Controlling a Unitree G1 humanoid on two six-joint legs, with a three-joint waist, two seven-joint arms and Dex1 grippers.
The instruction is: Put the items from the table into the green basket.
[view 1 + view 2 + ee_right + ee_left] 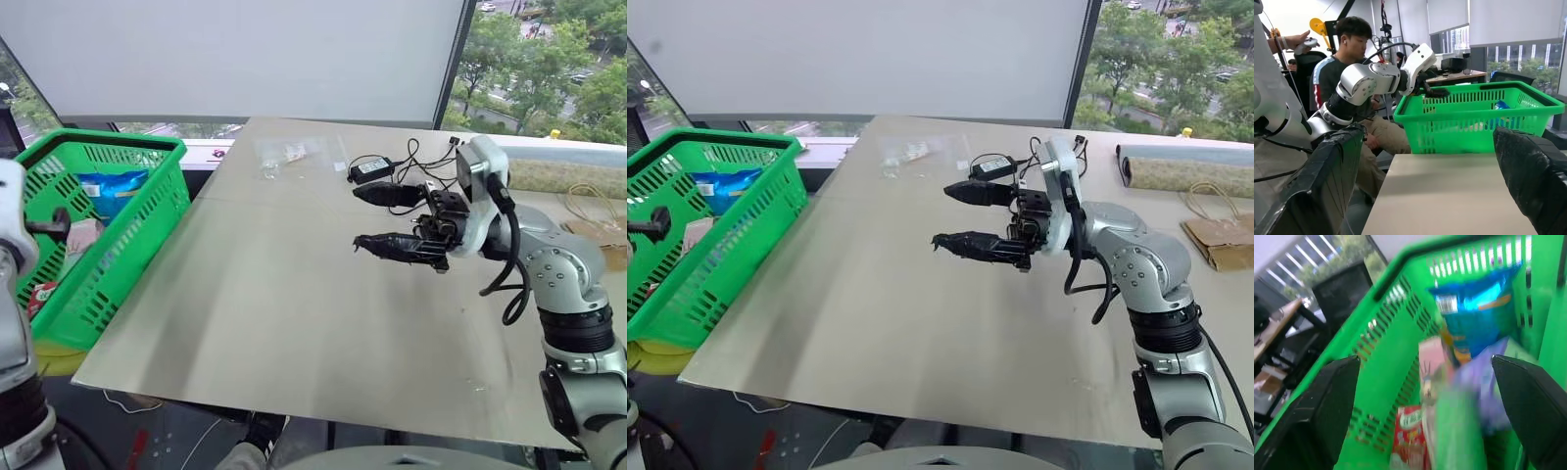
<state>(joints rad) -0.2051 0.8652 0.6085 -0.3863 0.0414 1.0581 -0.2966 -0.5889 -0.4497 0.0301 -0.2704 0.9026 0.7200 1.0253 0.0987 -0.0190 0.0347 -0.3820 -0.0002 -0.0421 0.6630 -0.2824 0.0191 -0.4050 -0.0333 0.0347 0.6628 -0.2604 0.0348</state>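
The green basket (118, 245) stands off the left edge of the table (294, 323). My left gripper (1425, 363) hangs over the inside of the basket, open, with nothing between its fingers (1327, 406). Below it in the basket are a blurred lilac shape (1484, 382), which looks like the box, and a blurred green shape (1454, 431), which may be the packet. The right wrist view also catches the left gripper (1437, 91) above the basket's rim. My right gripper (356, 216) hovers open and empty above the right half of the table, pointing left.
A blue bag (1474, 308), a pink carton (1432, 362) and a red packet (1410, 426) lie in the basket. A clear plastic bag (289, 152) and a black adapter with cables (370, 168) sit at the table's far end. A seated person (1352, 54) is to the left of the basket in the right wrist view.
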